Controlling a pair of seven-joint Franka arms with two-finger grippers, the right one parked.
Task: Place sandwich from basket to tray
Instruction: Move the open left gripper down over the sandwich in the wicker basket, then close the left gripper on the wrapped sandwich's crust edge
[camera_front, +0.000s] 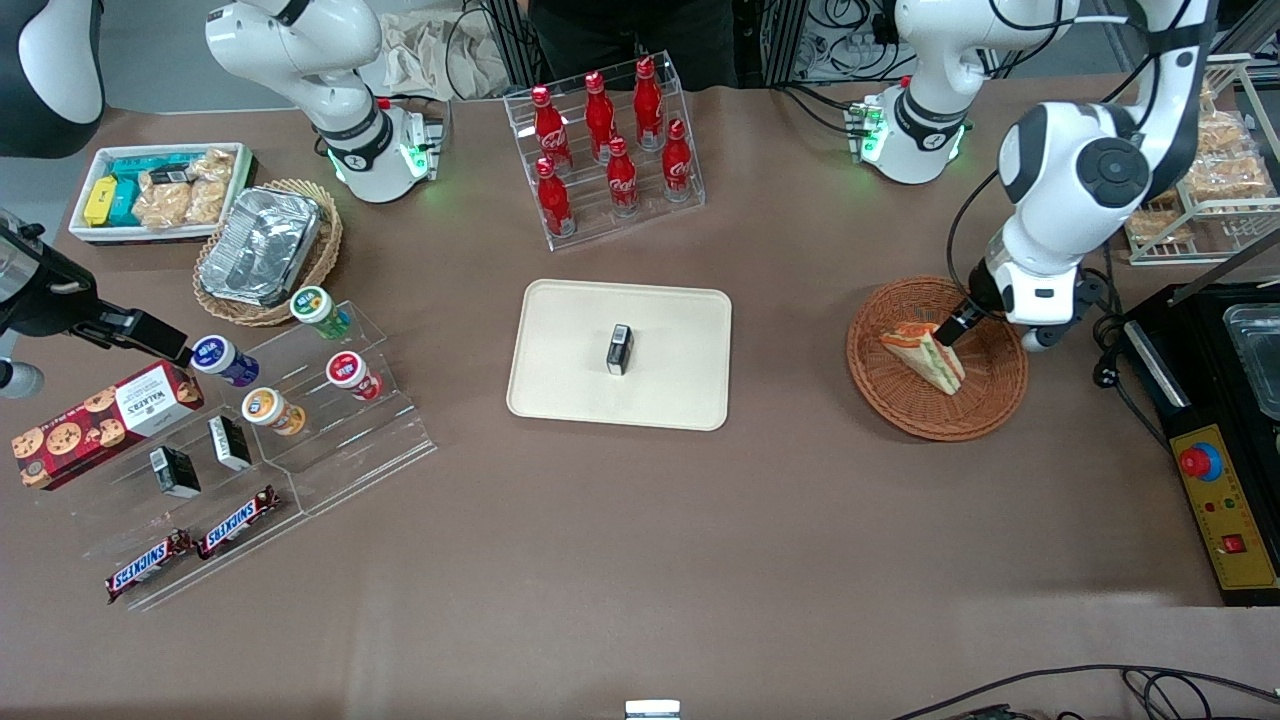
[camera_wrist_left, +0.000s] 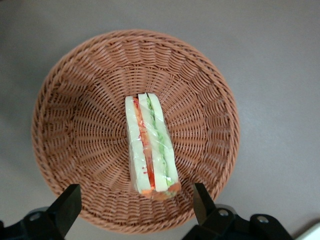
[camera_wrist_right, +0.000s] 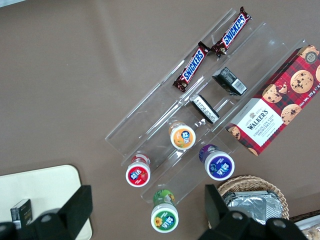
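A wrapped wedge sandwich (camera_front: 925, 355) (camera_wrist_left: 150, 150) with white bread and red and green filling lies in the round reddish-brown wicker basket (camera_front: 890, 390) (camera_wrist_left: 75, 125) toward the working arm's end of the table. My left gripper (camera_front: 950, 328) (camera_wrist_left: 136, 210) hovers just above the sandwich, open, with one finger (camera_wrist_left: 67, 205) on each side of the sandwich's thick end and touching nothing. The cream tray (camera_front: 560, 350) lies flat at mid-table and holds a small black box (camera_front: 620, 349).
An acrylic rack of red cola bottles (camera_front: 610, 140) stands farther from the front camera than the tray. A black control box with a red button (camera_front: 1215, 470) sits beside the basket at the table's end. Tiered acrylic shelves of snacks (camera_front: 250, 420) stand toward the parked arm's end.
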